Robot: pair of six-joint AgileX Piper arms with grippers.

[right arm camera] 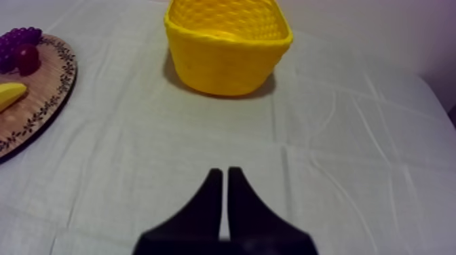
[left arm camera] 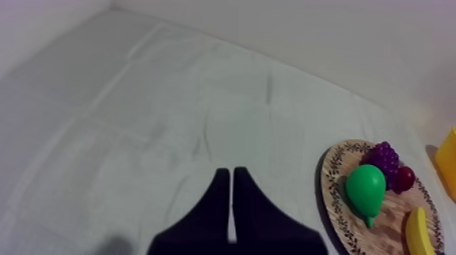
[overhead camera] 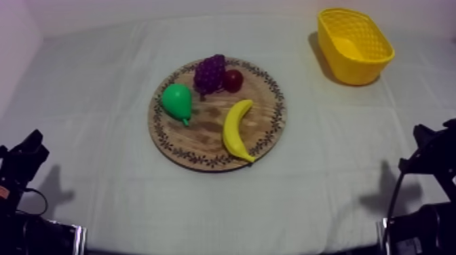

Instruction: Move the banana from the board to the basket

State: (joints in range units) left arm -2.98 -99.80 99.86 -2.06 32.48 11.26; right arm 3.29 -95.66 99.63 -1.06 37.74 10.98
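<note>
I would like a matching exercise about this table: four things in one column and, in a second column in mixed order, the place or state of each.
Things:
1 banana
2 pear
3 yellow basket
4 left gripper

Places or states:
a green, on the left part of the wooden board
b shut, over bare cloth
c off the board, at the table's far right
d on the board's right part

Pairs: 1-d, 2-a, 3-c, 4-b
</note>
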